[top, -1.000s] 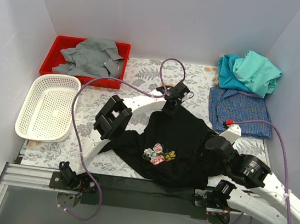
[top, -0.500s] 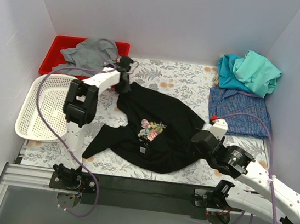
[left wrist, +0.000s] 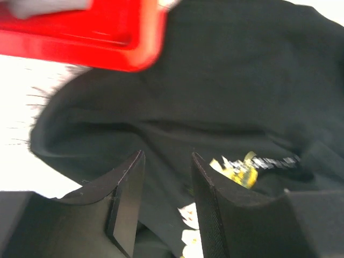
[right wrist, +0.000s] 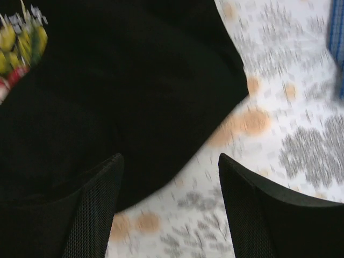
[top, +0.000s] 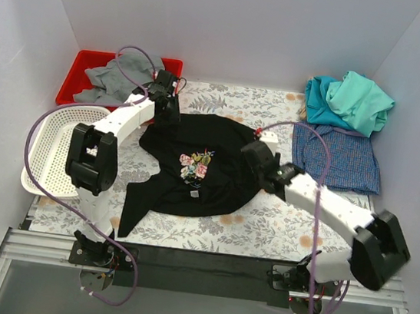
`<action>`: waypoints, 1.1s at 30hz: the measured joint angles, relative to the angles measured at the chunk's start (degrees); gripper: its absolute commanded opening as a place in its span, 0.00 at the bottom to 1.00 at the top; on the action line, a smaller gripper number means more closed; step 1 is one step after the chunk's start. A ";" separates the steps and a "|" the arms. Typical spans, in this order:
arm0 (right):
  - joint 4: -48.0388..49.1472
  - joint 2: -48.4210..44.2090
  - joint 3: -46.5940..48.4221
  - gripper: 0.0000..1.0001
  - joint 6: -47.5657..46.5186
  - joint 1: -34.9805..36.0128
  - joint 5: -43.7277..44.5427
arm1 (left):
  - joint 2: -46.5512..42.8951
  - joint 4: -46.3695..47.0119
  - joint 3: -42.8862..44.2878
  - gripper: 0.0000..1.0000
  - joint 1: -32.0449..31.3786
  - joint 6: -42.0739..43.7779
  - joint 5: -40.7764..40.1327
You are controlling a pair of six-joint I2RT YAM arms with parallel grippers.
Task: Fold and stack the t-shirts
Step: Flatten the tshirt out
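The black t-shirt [top: 192,178] lies crumpled in the middle of the table, its rose print [top: 196,163] facing up. My left gripper [top: 166,110] hovers at the shirt's far left edge. In the left wrist view it [left wrist: 167,156] is partly open, with black cloth [left wrist: 242,80] and a bit of the rose print showing between the fingers. My right gripper [top: 260,161] is at the shirt's right edge. In the right wrist view it [right wrist: 170,157] is wide open and empty over the hem [right wrist: 107,80]. Teal [top: 320,100] and mint-green [top: 361,99] shirts lie heaped on the blue-checked one [top: 334,156] at the far right.
A red tray [top: 83,59] holding a grey garment [top: 127,76] stands at the far left, just beyond my left gripper, and shows in the left wrist view [left wrist: 107,32]. A white mesh basket [top: 56,148] stands at the left edge. White walls close in the table.
The black shirt has been dragged left and away from the arms and now lies more bunched. My right gripper has moved down and left and let go of the shirt's right side.
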 measured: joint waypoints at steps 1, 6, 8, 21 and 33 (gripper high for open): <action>2.19 3.67 2.54 0.77 -1.73 -1.57 -1.01 | -0.20 0.07 0.00 0.39 -0.70 0.17 0.26; 10.08 22.40 19.30 0.76 -9.18 -4.87 -4.39 | -3.17 0.00 -0.09 0.39 -3.41 0.42 0.98; 11.37 29.66 26.95 0.76 -11.04 -4.83 -5.88 | -5.01 0.15 -0.39 0.40 -3.50 0.42 1.09; 1.99 48.98 53.92 0.74 -13.75 -3.13 -1.16 | -7.37 0.22 -0.48 0.40 -3.08 1.20 0.44; -7.37 51.87 55.19 0.66 -13.55 0.70 8.85 | -7.37 0.31 -0.48 0.58 -3.08 0.55 -0.20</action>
